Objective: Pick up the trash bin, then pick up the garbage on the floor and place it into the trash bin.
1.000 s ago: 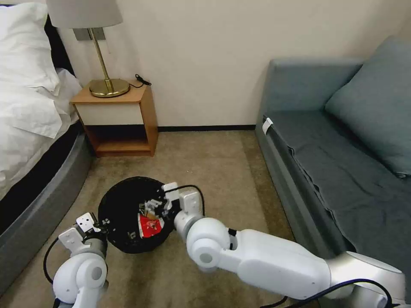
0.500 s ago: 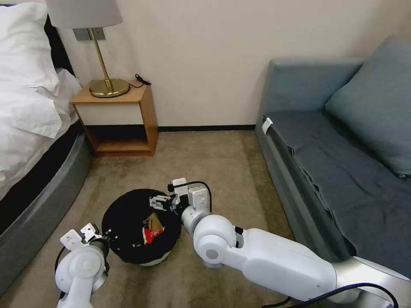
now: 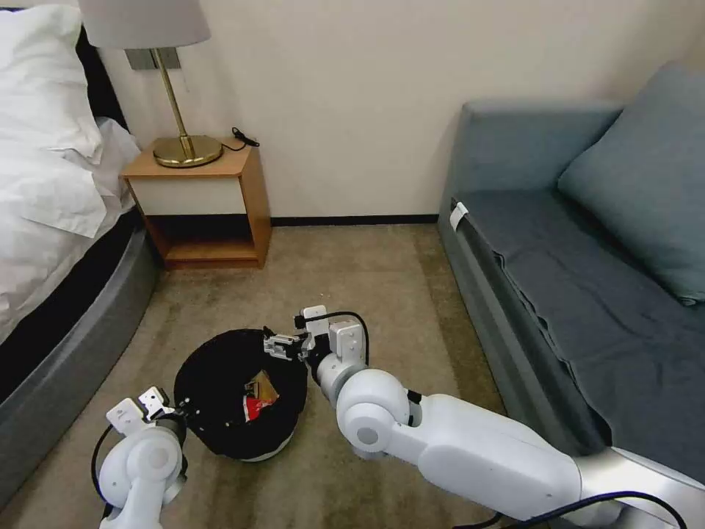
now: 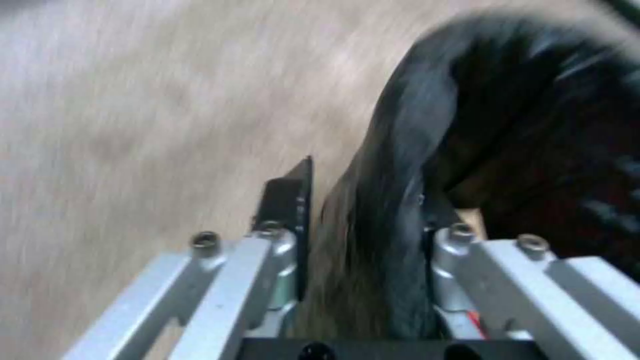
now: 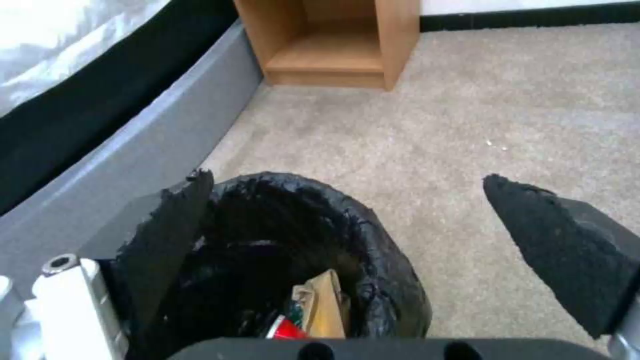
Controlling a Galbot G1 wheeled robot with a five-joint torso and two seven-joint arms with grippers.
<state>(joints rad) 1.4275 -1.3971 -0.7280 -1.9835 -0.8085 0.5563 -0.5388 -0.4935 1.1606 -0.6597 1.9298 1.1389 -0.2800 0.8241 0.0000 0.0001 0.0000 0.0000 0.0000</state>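
Trash bin (image 3: 220,441) on the carpet (image 3: 367,279) between bed (image 3: 66,345) and sofa (image 3: 573,294) — garbage (image 3: 258,397) inside, gold-brown and red pieces visible. Left gripper (image 4: 363,240) at the bin's near-left rim, jaws opening around rim and black liner. Right gripper (image 3: 283,345) above the far-right rim — jaws spread, empty.

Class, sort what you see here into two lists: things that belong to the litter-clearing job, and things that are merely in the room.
Belongs to the job:
trash bin, being released at its rim by the left gripper
garbage lying inside the bin
right gripper, open above the bin

Just in the room:
lamp
nightstand
bed
sofa
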